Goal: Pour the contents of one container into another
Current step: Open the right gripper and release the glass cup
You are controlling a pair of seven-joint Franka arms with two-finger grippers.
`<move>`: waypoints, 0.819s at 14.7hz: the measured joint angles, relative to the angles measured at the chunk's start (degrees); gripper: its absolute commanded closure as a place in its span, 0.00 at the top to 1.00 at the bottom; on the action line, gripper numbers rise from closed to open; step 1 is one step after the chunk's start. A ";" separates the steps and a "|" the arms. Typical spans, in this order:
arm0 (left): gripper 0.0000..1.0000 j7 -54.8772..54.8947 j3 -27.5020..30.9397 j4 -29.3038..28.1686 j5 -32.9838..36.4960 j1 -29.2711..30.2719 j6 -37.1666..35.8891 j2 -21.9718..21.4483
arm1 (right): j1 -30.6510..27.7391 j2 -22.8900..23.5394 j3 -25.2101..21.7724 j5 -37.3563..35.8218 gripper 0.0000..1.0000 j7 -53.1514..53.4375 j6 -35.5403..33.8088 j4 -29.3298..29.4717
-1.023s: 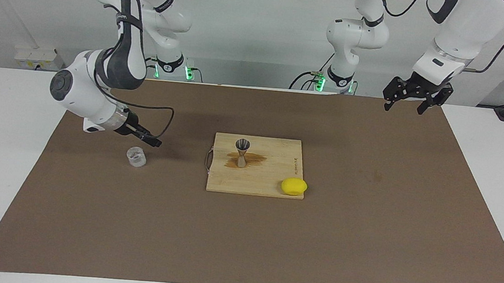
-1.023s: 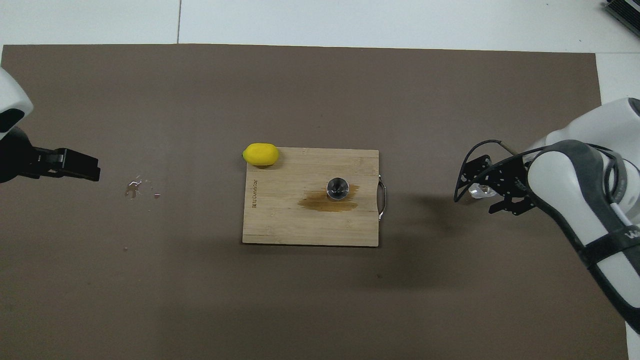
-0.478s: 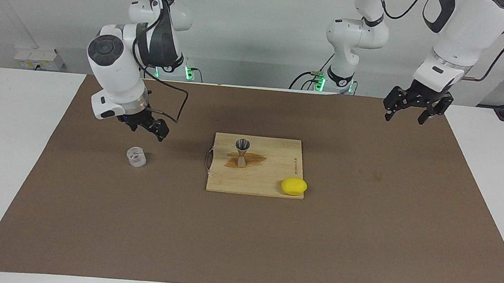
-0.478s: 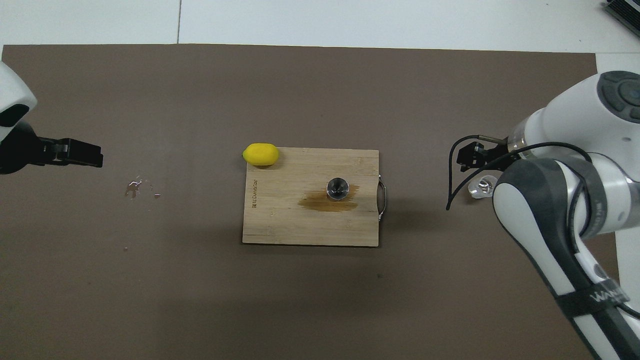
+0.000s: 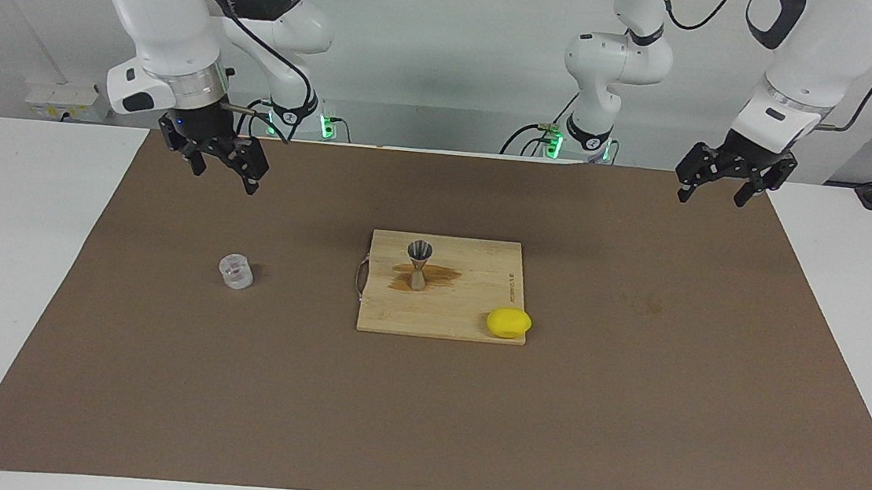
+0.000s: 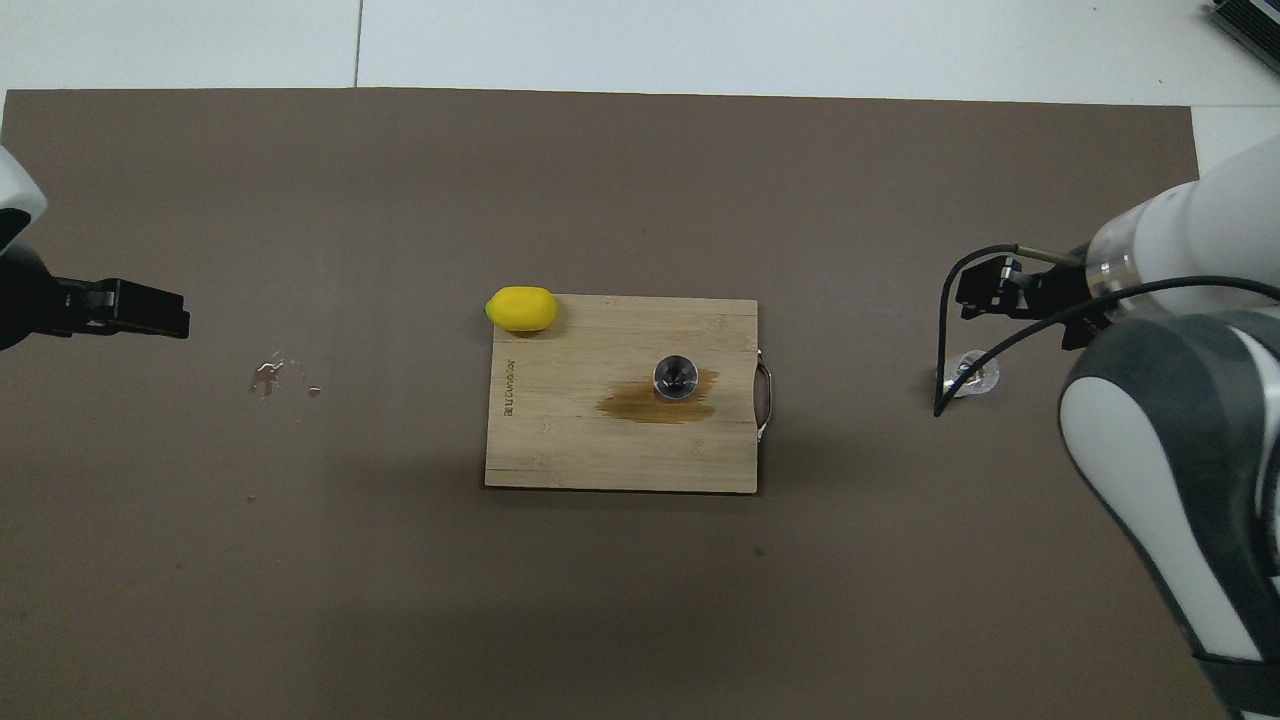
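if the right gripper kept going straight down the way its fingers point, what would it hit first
Probably just the brown table mat: the right gripper points down, a little farther from the robots than the small clear glass cup, though depth is unclear.

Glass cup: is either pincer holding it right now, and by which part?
Nothing is held. The glass cup stands alone on the mat; the right pincer and left pincer hang open and empty.
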 measured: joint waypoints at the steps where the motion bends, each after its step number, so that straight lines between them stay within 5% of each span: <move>1: 1.00 0.00 -0.30 0.01 0.00 1.04 -0.66 0.00 | -0.21 0.01 -0.08 0.00 0.99 -1.57 -1.62 0.66; 12: 1.00 0.01 -4.93 0.05 0.00 6.47 -2.29 0.00 | -0.04 -0.31 -0.07 0.74 0.99 -5.58 -9.87 0.75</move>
